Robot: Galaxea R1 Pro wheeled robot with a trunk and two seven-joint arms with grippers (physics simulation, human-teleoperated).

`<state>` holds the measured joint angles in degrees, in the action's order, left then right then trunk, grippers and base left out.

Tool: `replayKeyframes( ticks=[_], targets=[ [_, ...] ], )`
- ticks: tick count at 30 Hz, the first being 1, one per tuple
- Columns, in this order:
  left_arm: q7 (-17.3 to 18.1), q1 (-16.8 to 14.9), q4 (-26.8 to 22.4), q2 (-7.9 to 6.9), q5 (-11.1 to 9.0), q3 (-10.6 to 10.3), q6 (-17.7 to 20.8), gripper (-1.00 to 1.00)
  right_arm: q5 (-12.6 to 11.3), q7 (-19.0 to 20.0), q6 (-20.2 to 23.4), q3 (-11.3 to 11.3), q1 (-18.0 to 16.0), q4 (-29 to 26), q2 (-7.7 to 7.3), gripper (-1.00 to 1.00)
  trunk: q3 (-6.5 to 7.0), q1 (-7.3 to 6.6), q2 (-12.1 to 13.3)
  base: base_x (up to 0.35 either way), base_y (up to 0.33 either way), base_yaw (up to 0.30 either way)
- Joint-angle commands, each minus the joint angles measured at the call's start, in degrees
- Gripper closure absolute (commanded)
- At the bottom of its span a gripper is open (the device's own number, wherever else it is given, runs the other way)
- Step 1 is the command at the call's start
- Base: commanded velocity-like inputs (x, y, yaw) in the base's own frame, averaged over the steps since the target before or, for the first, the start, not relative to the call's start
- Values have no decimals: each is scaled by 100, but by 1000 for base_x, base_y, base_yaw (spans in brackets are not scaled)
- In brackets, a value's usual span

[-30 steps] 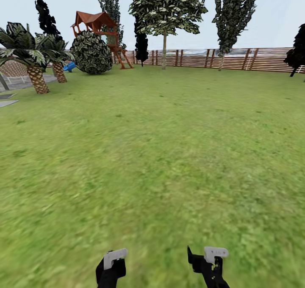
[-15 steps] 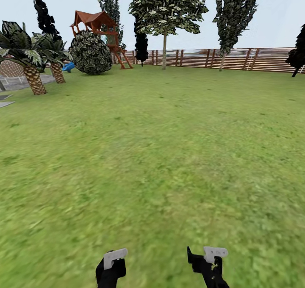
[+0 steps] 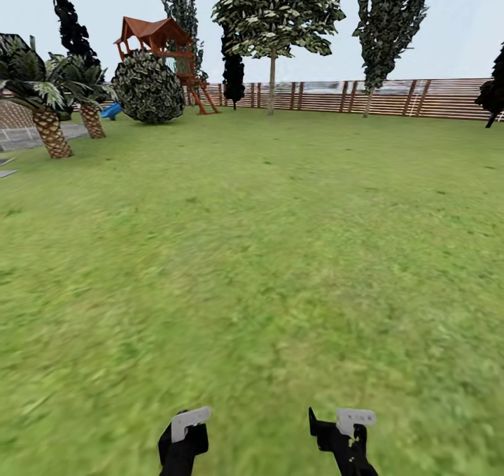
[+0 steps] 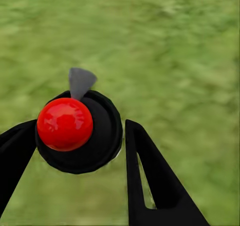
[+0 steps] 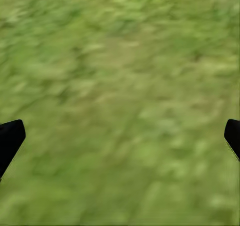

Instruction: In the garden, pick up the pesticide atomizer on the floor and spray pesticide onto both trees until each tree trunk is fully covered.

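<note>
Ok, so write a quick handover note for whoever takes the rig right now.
Left gripper: jaws look shut on the sprayer, a black round body with a red knob and a grey nozzle.
Right gripper: jaws wide open, nothing between them, grass below.
Place: open lawn, with the fence and trees far ahead.
Done: the sprayer seems picked up.
Left: drive to the two trees and spray each trunk until it is covered. No spray is visible on any trunk from here, and I cannot tell which trees are meant.

pesticide atomizer (image 4: pixel 95 146) | black, red knob, grey spout | in left hand (image 4: pixel 80 128)
</note>
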<state>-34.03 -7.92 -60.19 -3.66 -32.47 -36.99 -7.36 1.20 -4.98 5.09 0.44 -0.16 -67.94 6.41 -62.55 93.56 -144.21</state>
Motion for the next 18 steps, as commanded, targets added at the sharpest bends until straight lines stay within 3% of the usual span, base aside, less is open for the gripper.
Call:
replayKeyframes(
  ticks=[1, 10, 12, 14, 18],
  targets=[
    [-30, -7, -6, -8, -57, -32, -45, 100, 13, -27, 36, 6, -1, -11, 2, -100, -5, 2, -2, 334, 0, 0],
    [-30, -7, -17, -2, -43, -36, -46, 100, 10, -38, 36, 2, -1, -20, 9, -100, 7, 2, -2, 334, 0, -124],
    [-32, -7, -13, 10, 104, -32, -51, 100, 11, -43, 36, 1, -1, -20, 9, -100, 13, 2, -2, 334, 0, -221],
    [-17, -7, 19, 23, 377, -24, -48, 100, 8, -47, 36, 0, -1, -18, 9, -100, 21, 2, -2, 335, 0, -227],
    [-6, -7, 7, 13, 519, -25, -46, 100, 9, -51, 36, 3, -1, -18, 12, -100, 34, 2, -2, 335, 0, -202]
  ],
)
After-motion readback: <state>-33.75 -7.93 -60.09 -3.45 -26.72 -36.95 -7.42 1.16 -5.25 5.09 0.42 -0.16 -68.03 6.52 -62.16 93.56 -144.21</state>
